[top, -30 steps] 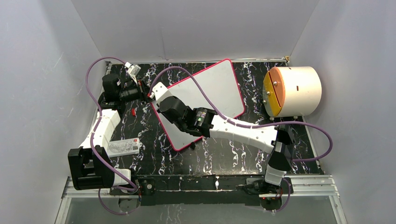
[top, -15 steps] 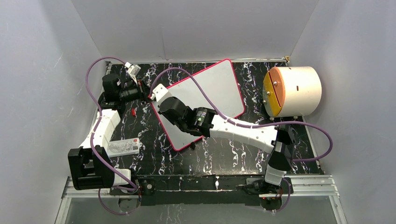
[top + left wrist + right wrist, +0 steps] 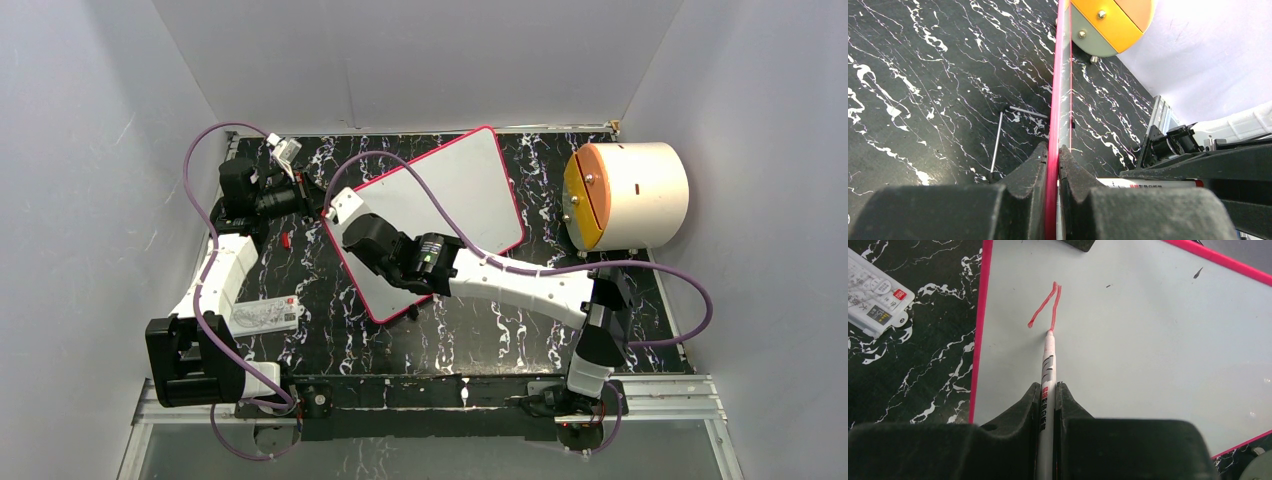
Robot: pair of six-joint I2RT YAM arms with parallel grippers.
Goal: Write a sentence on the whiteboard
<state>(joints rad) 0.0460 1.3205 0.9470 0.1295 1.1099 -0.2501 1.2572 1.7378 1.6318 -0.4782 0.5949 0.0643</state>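
**Marker creeps nearward; two red strokes on the board**

Your right claw has slid slightly toward the near side of the table over the last second; the left arm and the board have not shifted. The right claw is clamped on a white marker. Its barrel carries a red label and dark print, too small to read.

The marker's red tip touches the whiteboard at the foot of the sentence. So far that is only two slanted red strokes meeting in a narrow peak, with no readable word.

The whiteboard is held up at an angle over the table. Your left claw is closed on its pink rim.

Just left of the board lies a white printed card with a red badge; its text is too fine to read. A white drum with an orange face stands at the board's far right. From above, the right arm and a purple cable cover the writing.
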